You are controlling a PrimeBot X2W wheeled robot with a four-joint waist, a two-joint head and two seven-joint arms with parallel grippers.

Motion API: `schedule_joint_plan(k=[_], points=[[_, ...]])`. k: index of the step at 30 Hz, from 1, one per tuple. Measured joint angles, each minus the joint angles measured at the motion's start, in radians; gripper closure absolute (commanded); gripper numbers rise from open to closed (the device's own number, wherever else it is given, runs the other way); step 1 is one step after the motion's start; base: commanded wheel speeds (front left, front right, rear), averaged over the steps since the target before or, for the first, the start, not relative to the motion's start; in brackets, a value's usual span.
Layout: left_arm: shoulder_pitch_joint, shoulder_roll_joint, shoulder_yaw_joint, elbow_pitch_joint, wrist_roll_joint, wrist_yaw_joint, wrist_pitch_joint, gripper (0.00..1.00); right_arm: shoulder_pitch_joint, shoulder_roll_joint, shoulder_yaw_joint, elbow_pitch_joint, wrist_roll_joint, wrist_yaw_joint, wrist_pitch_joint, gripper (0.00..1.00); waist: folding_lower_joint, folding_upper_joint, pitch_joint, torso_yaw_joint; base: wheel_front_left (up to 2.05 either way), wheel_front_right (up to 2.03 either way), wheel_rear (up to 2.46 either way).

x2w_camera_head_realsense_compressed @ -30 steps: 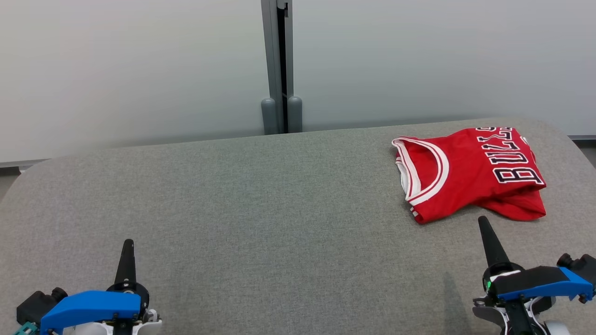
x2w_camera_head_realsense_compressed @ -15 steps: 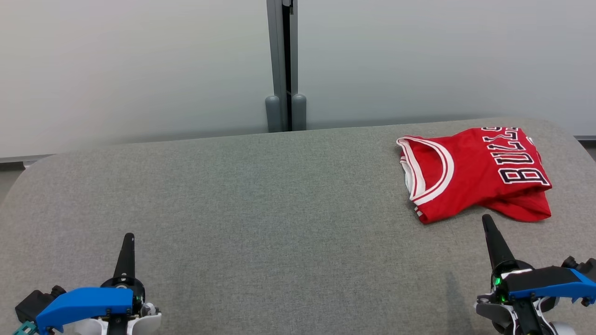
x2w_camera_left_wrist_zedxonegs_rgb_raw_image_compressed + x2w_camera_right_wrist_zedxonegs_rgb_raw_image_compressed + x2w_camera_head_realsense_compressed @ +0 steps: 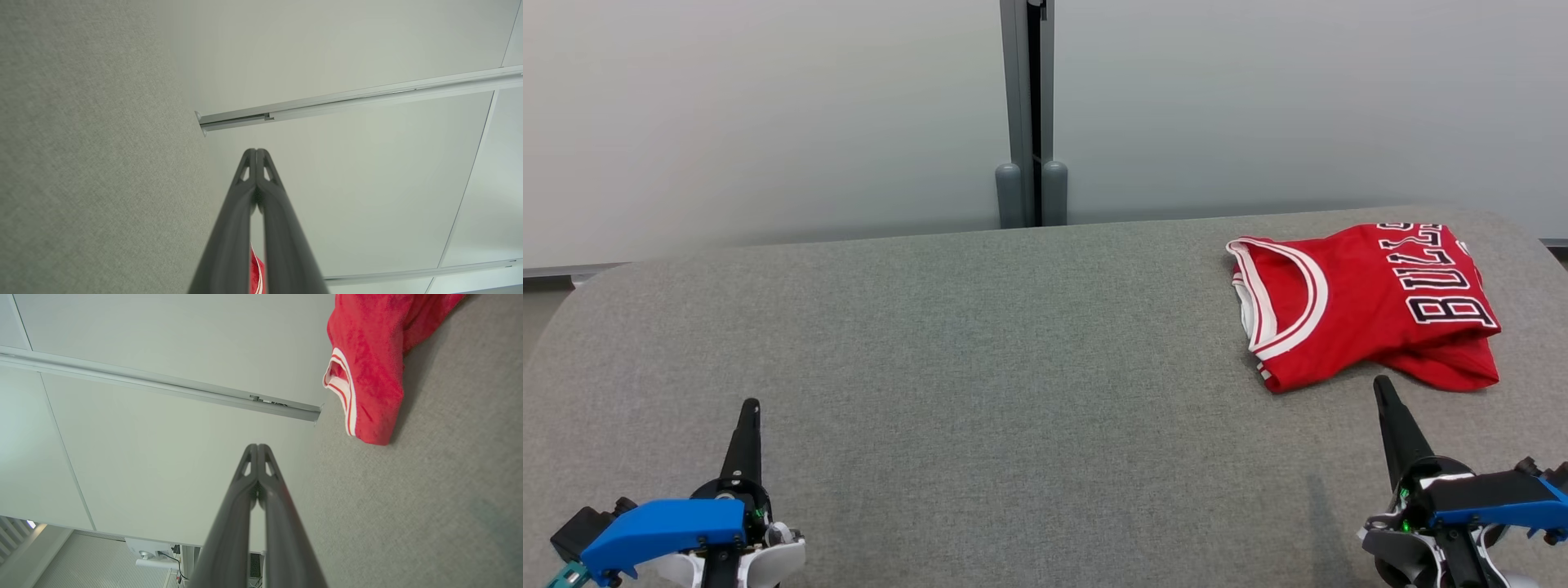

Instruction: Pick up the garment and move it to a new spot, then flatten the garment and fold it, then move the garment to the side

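The red garment (image 3: 1368, 306), a sleeveless jersey with white trim and dark letters, lies on the far right part of the grey table (image 3: 1013, 367), close to its right edge. It looks folded into a compact packet, with the neck opening turned toward the middle of the table. I judge that the folding is done and that the last step, moving the garment to the side, is finished or almost finished.

The left gripper (image 3: 749, 407) hovers at the near left, well apart from the garment. Its two fingers are pressed together and hold nothing. The right gripper (image 3: 1383, 389) is at the near right, with its tip near the garment's near hem but, as far as I can see, not touching it. Its fingers are also pressed together and empty, as the right wrist view confirms.

If the garment must go further aside, the right fingers first have to spread. Then they should take the near hem through all layers together, so that the fold does not open.

Counted: one garment, one table, two grippers with two fingers each, and one grey post (image 3: 1031, 114) on the pale wall behind
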Motion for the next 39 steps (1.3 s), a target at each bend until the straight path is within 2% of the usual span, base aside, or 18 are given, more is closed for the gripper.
schedule_joint_plan(k=[27,39], points=[[-0.012,-0.014,0.021,-0.03,-0.16,-0.002,0.049,1.0,0.01,0.007,-0.028,-0.031,0.186,0.0,0.049,1.0,0.0,0.0,0.012,0.022,0.0,0.0,0.0],[-0.014,-0.014,0.022,-0.031,-0.165,-0.002,0.049,1.0,0.011,0.007,-0.029,-0.032,0.192,0.0,0.05,1.0,0.0,0.0,0.012,0.022,0.0,0.0,0.0]])
